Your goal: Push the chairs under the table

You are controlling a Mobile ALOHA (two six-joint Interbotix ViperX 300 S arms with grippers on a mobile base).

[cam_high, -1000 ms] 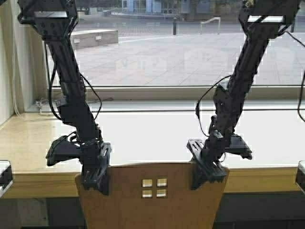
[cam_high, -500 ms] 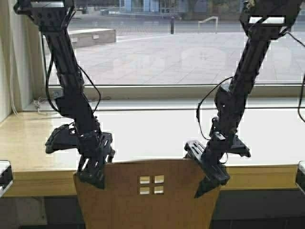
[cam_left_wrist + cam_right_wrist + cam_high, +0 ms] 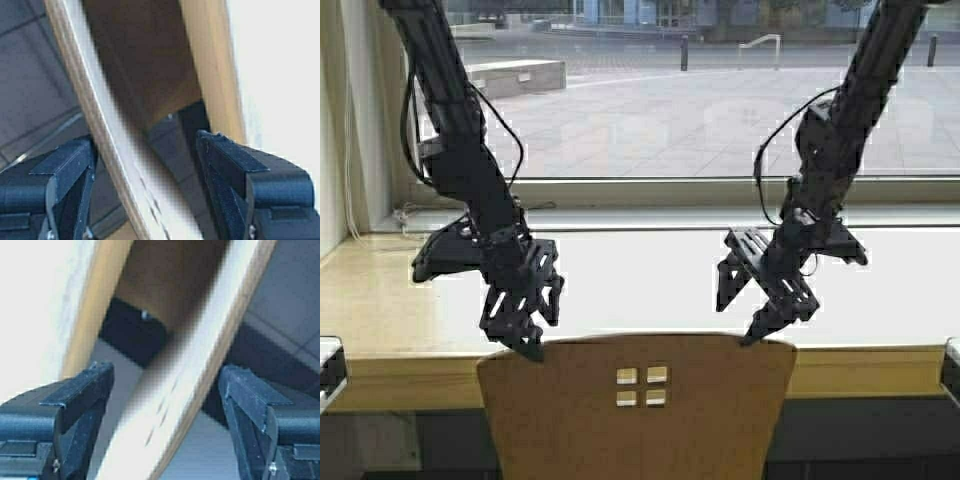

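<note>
High view: chair [image 3: 638, 405] seen centred against front edge of table [image 3: 380, 385], backrest top just below both grippers. Left gripper [image 3: 525, 335] and right gripper [image 3: 767, 320] held spread, nothing clamped.

Left wrist view: backrest edge [image 3: 107, 150] seen between parted fingers [image 3: 65, 170].

Right wrist view: same, fingers [image 3: 80, 390] apart.

Plywood judged stiff, light, smooth; top edge near corners best pushed.

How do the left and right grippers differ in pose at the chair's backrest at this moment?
The left gripper sits at the chair backrest's left top corner, its arm slanting in from the upper left; the right gripper sits nearer the right corner, its arm slanting in from the upper right. Both are open, straddling the backrest's top edge beside the table.
</note>
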